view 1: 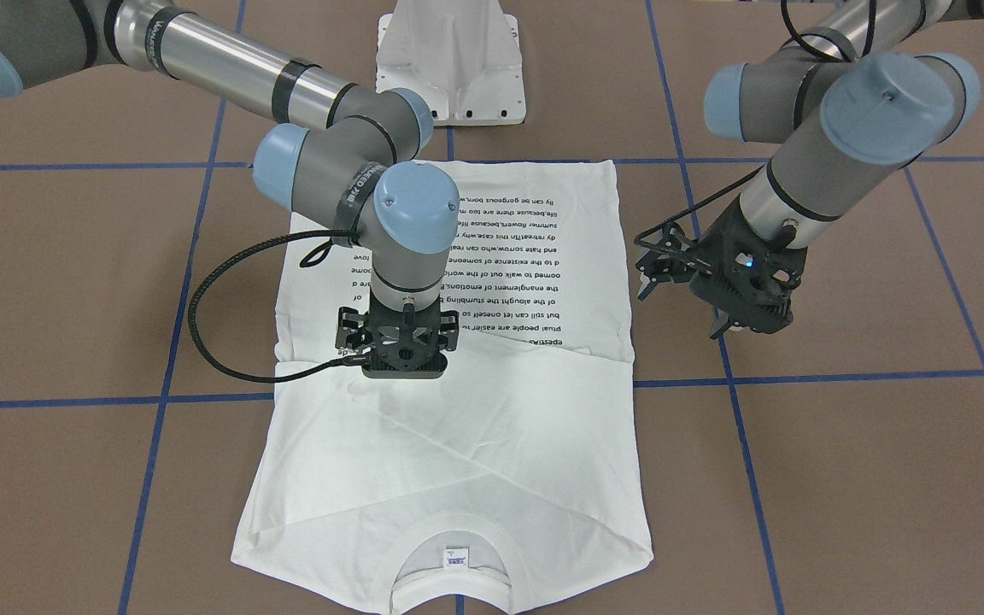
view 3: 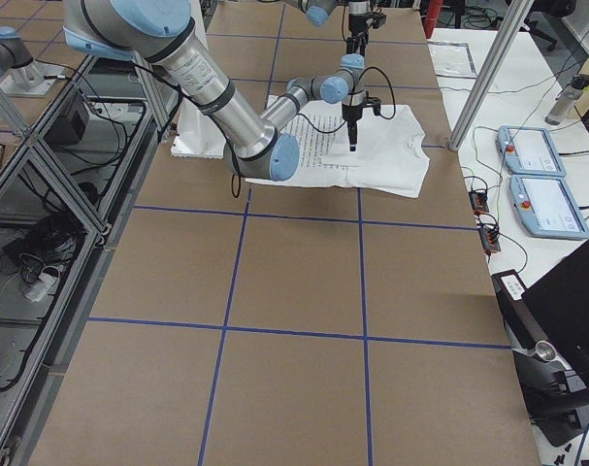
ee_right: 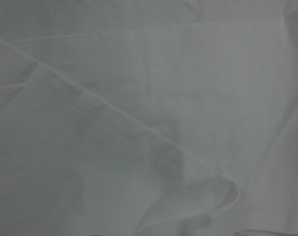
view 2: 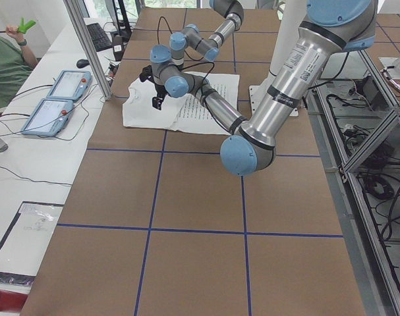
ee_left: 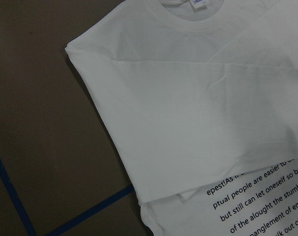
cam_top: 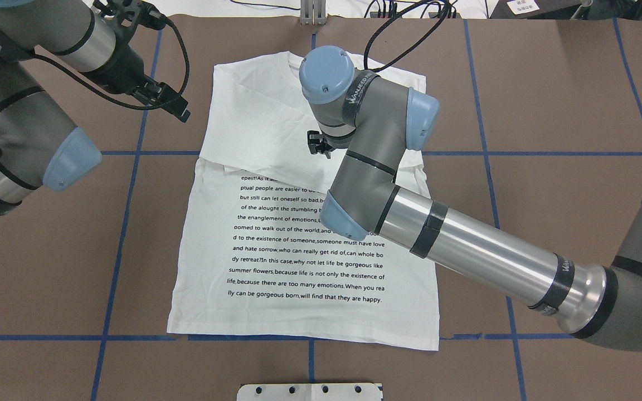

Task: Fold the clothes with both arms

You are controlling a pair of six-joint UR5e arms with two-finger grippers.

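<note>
The white long-sleeved T-shirt (cam_top: 298, 262) lies flat on the table, text side up, with both sleeves folded across the chest in a cross (view 1: 458, 427). Its collar and neck label (view 1: 456, 557) point away from the robot. My right gripper (view 1: 404, 363) points straight down over the sleeve fold at the shirt's middle; the wrist hides its fingers, and the right wrist view shows only white cloth (ee_right: 149, 118). My left gripper (view 1: 644, 272) hovers just off the shirt's side edge, open and holding nothing. The left wrist view shows the shirt's folded shoulder (ee_left: 178, 108).
Blue tape lines (cam_top: 126, 234) divide the brown table into squares. The white pedestal base (view 1: 451, 60) stands just behind the shirt's hem. A side bench holds two tablets (view 2: 58, 99), and a person sits at its far end (view 2: 5, 62).
</note>
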